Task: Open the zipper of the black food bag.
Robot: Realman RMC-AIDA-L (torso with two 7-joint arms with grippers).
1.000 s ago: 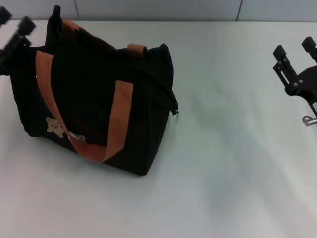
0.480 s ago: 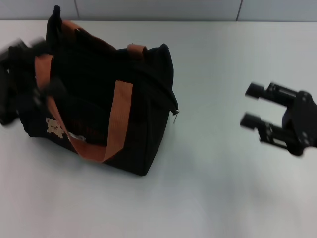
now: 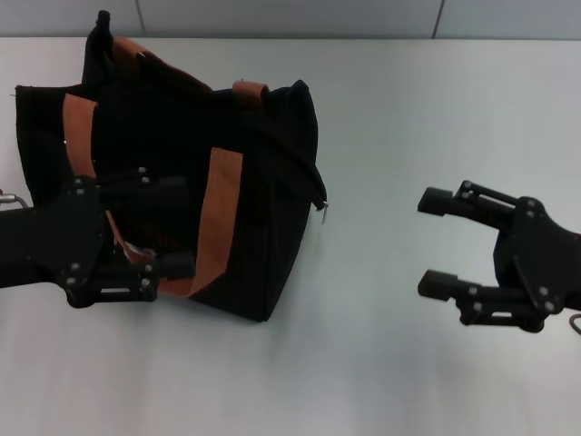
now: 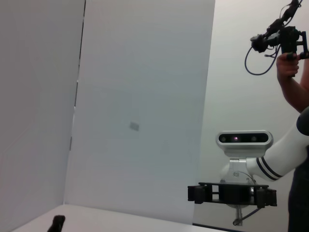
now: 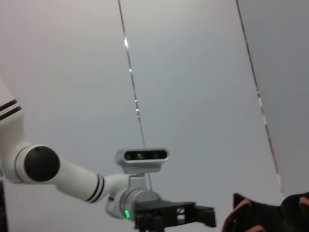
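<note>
The black food bag stands upright at the table's left, with brown-orange strap handles. Its zipper runs along the top seam and looks closed. The small silver pull tab hangs at the bag's right corner. My left gripper is open and overlaps the bag's near side in the head view, fingers pointing right. My right gripper is open over the bare table, right of the pull tab, fingers pointing toward the bag. In the right wrist view the bag's top shows low, beside the left gripper.
The white table stretches in front of and to the right of the bag. A grey wall runs along its far edge. In the left wrist view the right gripper shows far off, with a person's arm behind.
Both arms have swung in from the table's edges. The left gripper moved down in front of the bag's side. The right gripper came up and left, toward the bag.
</note>
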